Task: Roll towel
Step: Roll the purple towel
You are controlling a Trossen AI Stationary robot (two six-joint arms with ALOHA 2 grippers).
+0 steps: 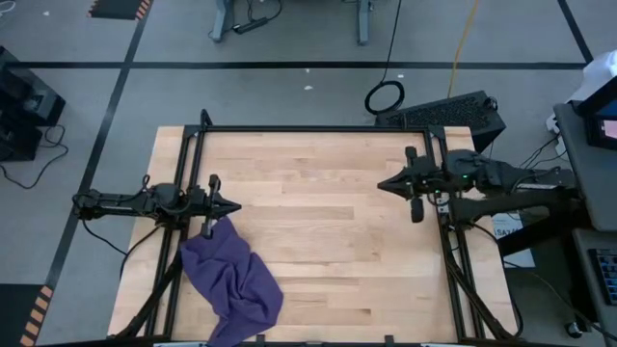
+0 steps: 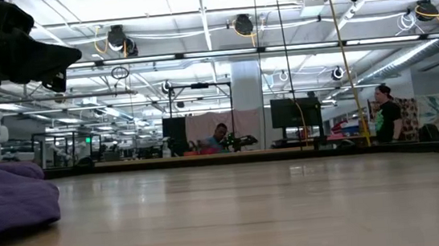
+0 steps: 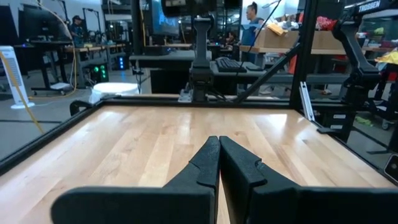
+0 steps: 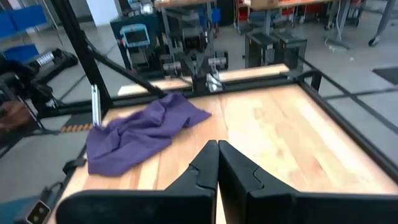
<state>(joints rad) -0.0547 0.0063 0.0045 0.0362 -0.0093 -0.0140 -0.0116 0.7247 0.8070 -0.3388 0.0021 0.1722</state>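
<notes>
The purple towel [image 1: 234,280] lies crumpled on the wooden table [image 1: 318,212] at its near left corner; one corner reaches up under my left gripper. It also shows in the right wrist view as a rumpled heap [image 4: 140,134] and at the low view's left edge [image 2: 9,200]. My left gripper [image 1: 234,206] is shut, pointing level toward the table's right, just above the towel's far corner. My right gripper [image 1: 383,184] is shut at the table's right side, pointing left, raised above the wood with nothing in it.
A black metal frame [image 1: 308,128] runs around the table's edges. The wide middle of the wooden top lies between the two grippers. Beyond the table, people [image 2: 384,111] and desks show in the room.
</notes>
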